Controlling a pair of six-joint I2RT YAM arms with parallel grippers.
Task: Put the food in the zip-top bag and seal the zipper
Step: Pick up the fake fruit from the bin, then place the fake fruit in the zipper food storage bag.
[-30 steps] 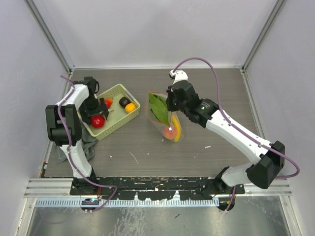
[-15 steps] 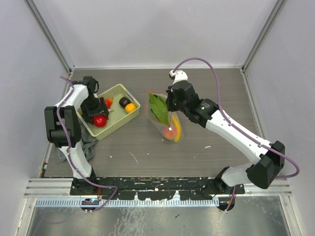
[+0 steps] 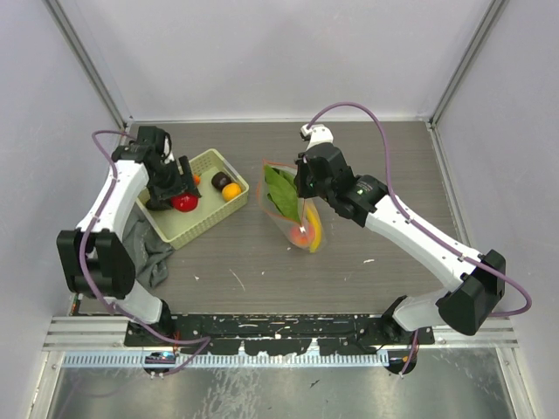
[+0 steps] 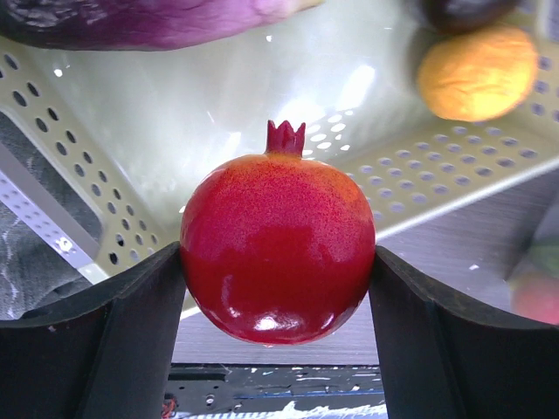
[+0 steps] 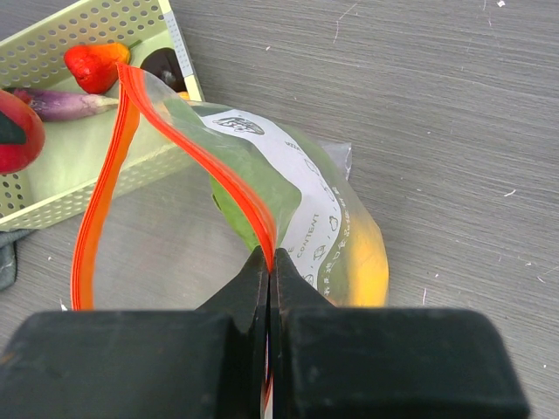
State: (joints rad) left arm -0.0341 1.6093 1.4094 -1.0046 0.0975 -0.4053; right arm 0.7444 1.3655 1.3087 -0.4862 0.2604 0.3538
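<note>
My left gripper [image 3: 181, 194] [image 4: 278, 262] is shut on a red pomegranate [image 3: 184, 203] [image 4: 278, 236] and holds it just above the yellow-green mesh basket [image 3: 203, 223]. A dark brown piece [image 3: 220, 180], an orange piece [image 3: 231, 191] and a pink-purple piece [image 4: 148, 22] lie in the basket. The clear zip-top bag [image 3: 293, 214] lies mid-table with a green leaf [image 3: 280, 190], a yellow banana [image 3: 314, 232] and a red-orange piece [image 3: 300, 234] inside. My right gripper [image 3: 302, 187] [image 5: 271, 255] is shut on the red-orange zipper [image 5: 103, 192] and holds the mouth open towards the basket.
A grey cloth [image 3: 145, 251] lies partly under the basket's near left corner. A small red piece [image 5: 94, 65] also sits in the basket. White walls and metal posts enclose the table on three sides.
My left arm has swung outward and lifted the pomegranate up out of the basket, a little farther and to the right. My right arm and the bag have not moved.
</note>
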